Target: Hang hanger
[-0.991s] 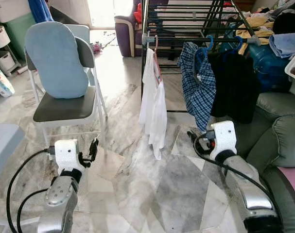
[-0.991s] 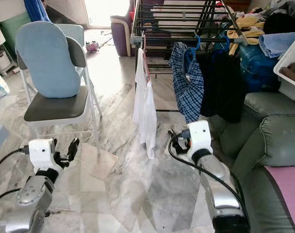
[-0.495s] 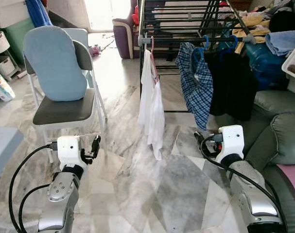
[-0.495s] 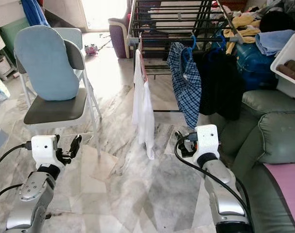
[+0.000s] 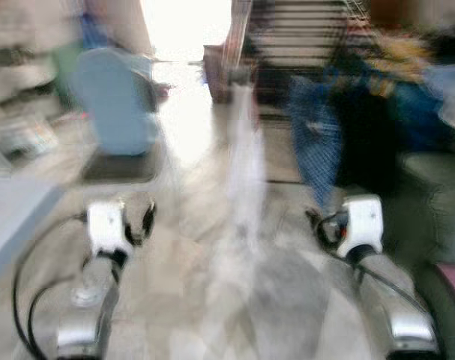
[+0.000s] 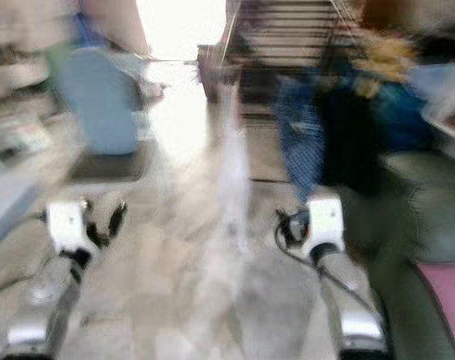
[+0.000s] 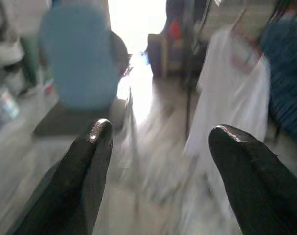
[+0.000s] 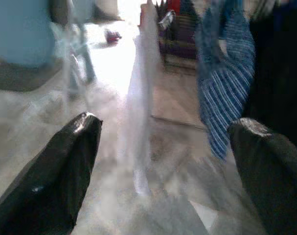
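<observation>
The head views are blurred by motion. A white garment (image 5: 246, 157) hangs on a hanger from the dark drying rack (image 5: 287, 30) straight ahead, with a blue plaid shirt (image 5: 317, 142) and a black garment (image 5: 369, 135) hanging to its right. My left gripper (image 7: 160, 134) is held low in front of me, open and empty, pointing towards the chair and the white garment (image 7: 231, 103). My right gripper (image 8: 165, 125) is also low, open and empty, facing the white garment (image 8: 141, 93) and the plaid shirt (image 8: 224, 88).
A chair with a light blue cushion (image 5: 118, 112) stands at the left on the marble floor (image 5: 234, 300). A green sofa (image 5: 437, 195) lies at the right. A heap of clothes (image 5: 407, 52) sits behind the rack at the right.
The whole picture has shifted and blurred, so the camera has moved. Both arms stay low with the fingers apart, as before.
</observation>
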Robot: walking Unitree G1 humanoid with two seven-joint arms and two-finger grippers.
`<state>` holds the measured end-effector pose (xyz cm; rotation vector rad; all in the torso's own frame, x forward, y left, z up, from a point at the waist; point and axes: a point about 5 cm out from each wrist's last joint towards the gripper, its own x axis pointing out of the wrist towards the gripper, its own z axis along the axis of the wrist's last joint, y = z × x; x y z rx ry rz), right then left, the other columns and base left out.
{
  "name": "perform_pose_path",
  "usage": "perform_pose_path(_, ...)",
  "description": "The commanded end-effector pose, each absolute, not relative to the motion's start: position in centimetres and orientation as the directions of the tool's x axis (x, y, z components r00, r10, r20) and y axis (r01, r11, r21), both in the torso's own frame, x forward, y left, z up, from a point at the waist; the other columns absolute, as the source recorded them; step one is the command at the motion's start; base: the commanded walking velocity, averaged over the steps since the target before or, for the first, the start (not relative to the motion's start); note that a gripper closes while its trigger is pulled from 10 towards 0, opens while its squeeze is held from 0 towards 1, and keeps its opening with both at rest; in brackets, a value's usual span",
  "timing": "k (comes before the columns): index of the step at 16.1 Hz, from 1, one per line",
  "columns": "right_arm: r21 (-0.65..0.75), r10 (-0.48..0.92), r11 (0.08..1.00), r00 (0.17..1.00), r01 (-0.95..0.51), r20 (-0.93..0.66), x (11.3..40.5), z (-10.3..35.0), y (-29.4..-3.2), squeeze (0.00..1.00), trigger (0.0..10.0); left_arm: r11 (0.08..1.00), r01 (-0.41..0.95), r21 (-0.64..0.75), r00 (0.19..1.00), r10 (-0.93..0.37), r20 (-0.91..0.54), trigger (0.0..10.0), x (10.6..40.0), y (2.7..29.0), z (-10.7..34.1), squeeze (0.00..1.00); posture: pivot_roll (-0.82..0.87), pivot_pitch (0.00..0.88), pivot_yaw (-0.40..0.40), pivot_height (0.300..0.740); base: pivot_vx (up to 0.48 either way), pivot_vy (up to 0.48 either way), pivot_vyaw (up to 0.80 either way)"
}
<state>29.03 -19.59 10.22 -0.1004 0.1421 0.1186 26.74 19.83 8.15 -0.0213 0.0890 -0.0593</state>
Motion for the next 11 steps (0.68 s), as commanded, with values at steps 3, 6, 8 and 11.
perform_pose_path(3, -0.085, 0.109, 0.989, 0.982, -0.123, -0.153, 28.5, 10.0, -19.5, 0.0, 10.0, 0.994, 0.102, -0.047, 0.992, -0.106, -0.075, 10.0, 26.9, 19.5, 8.6, 0.0, -0.18, 0.0, 0.053, 0.731, 0.0, 0.0, 0.0)
perform_pose_path(6, -0.089, 0.123, 0.986, 0.981, -0.138, -0.152, 28.2, 9.9, -19.2, 0.0, 10.0, 0.989, 0.134, -0.055, 0.989, -0.137, -0.062, 10.0, 27.1, 19.0, 8.8, 0.0, -0.19, 0.0, 0.059, 0.731, 0.278, 0.0, 0.0)
perform_pose_path(8, -0.09, 0.126, 0.986, 0.98, -0.141, -0.152, 28.1, 9.8, -19.2, 0.0, 10.0, 0.988, 0.143, -0.055, 0.987, -0.147, -0.061, 10.0, 27.2, 18.9, 8.7, 0.0, -0.19, 0.0, 0.062, 0.731, 0.407, 0.0, 0.0)
perform_pose_path(11, -0.087, 0.133, 0.985, 0.98, -0.147, -0.151, 28.1, 9.9, -19.2, 0.0, 10.0, 0.984, 0.169, -0.048, 0.983, -0.172, -0.063, 10.0, 27.7, 18.5, 8.8, 0.0, -0.2, 0.0, 0.068, 0.731, 0.423, 0.0, 0.0)
